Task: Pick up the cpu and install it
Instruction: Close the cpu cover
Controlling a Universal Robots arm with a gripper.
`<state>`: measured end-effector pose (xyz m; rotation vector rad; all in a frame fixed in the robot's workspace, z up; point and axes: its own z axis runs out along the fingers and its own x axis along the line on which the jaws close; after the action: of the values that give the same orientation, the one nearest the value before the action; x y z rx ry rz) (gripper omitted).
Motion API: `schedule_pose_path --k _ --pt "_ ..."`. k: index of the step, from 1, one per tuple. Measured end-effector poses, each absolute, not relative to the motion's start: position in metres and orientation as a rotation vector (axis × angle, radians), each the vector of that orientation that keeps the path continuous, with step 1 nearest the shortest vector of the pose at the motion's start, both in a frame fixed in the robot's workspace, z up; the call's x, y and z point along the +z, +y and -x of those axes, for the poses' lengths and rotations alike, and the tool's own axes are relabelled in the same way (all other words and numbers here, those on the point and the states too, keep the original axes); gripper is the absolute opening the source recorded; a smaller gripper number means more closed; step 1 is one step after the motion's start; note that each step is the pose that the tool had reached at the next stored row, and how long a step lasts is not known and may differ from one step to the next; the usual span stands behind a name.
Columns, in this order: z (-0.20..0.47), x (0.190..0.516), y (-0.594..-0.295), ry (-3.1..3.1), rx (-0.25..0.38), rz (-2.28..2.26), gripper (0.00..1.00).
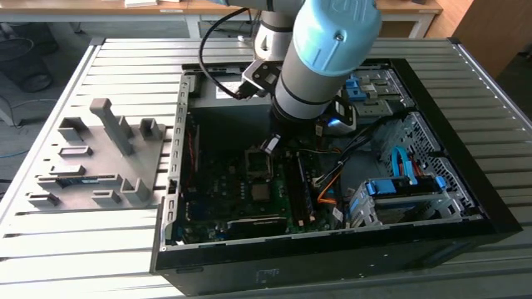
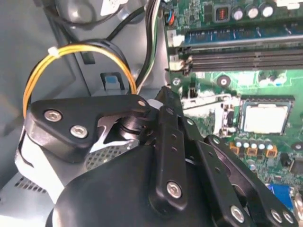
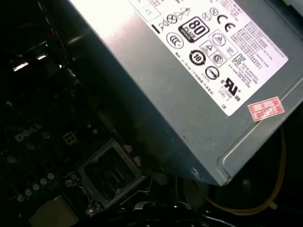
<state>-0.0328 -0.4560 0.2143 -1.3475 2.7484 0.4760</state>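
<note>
Silver-grey cpu [image 2: 264, 117] sits flat in its socket on the green board [image 2: 246, 56], seen in the second wrist view, just past the black linkage of the gripper [image 2: 163, 101]. The fingers are closed; nothing visibly held. Exterior view: arm [image 1: 320, 56] reaches down into the open computer case [image 1: 465, 205], which lies on a slatted metal surface [image 1: 124, 68] beside grey fixture blocks [image 1: 108, 156]. Grey power-supply box [image 3: 189, 80] shows in the first wrist view.

Matt black gripper [image 2: 165, 156] links, shiny steel screws. The cpu [image 2: 264, 117] shows a dull, pale metal top. Grey power supply [image 3: 189, 94] looks like brushed sheet metal with a paper label. Glossy blue arm [image 1: 332, 37] shell.
</note>
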Motion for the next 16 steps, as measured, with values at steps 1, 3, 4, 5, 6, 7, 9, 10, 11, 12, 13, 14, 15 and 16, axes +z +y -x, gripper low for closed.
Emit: schedule_pose_path --k 1,3,4,5,6,7,9,10,11,12,13,14,15,16 --pt "0.033 0.213 -0.456 2.749 0.477 1.348 0.1" --pt "0.032 0.209 -0.456 2.75 0.478 1.348 0.1" --pt "0.032 0.207 -0.456 2.751 0.478 1.348 0.1" --pt "0.032 0.205 -0.456 2.752 0.479 1.348 0.1" --pt "0.031 0.204 -0.455 2.752 0.48 1.348 0.1" --pt "0.031 0.202 -0.455 2.753 0.481 1.348 0.1" --pt "0.03 0.2 -0.453 2.754 0.481 1.348 0.1" --pt "0.03 0.199 -0.452 2.754 0.481 1.348 0.1" --pt "0.03 0.199 -0.45 2.753 0.481 1.348 0.1" --pt "0.03 0.198 -0.449 2.754 0.481 1.348 0.1" --pt "0.03 0.197 -0.448 2.753 0.481 1.348 0.1" --pt "0.03 0.196 -0.447 2.753 0.481 1.348 0.1" --pt "0.03 0.194 -0.446 2.753 0.481 1.348 0.1" --pt "0.03 0.193 -0.446 2.753 0.481 1.348 0.1"
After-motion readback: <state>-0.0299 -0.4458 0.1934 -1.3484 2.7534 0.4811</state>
